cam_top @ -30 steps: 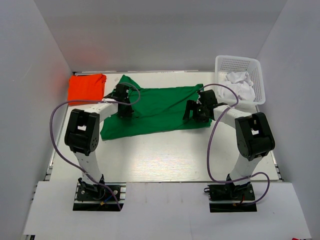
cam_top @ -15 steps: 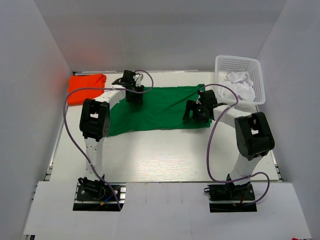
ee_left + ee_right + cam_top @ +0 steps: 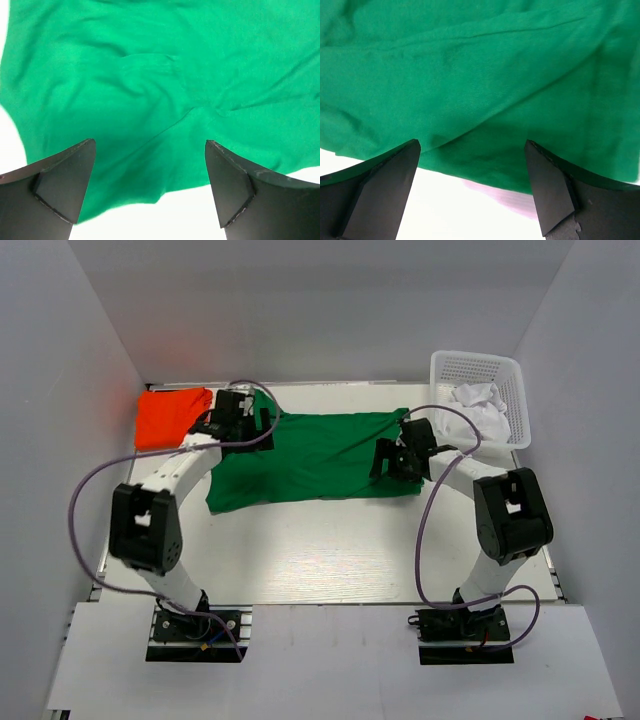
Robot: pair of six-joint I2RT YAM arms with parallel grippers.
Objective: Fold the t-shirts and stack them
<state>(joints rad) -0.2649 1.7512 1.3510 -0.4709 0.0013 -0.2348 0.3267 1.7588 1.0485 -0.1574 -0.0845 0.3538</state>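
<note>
Left claw (image 3: 150,150) and right claw (image 3: 472,147) gape empty over the green shirt (image 3: 320,455), which lies rumpled on the table (image 3: 320,550) beside the orange shirt (image 3: 172,417). Pinching a wrinkle instead of an edge could skew the fold.

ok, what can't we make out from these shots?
- Top view: the left gripper and right gripper cover the far-left corner and right edge of the green shirt.
- Wrist views: frame edges cut the green shirt off, so its outline is unseen.
- Top view: the white cloth in the basket is too small and crumpled to identify.
</note>
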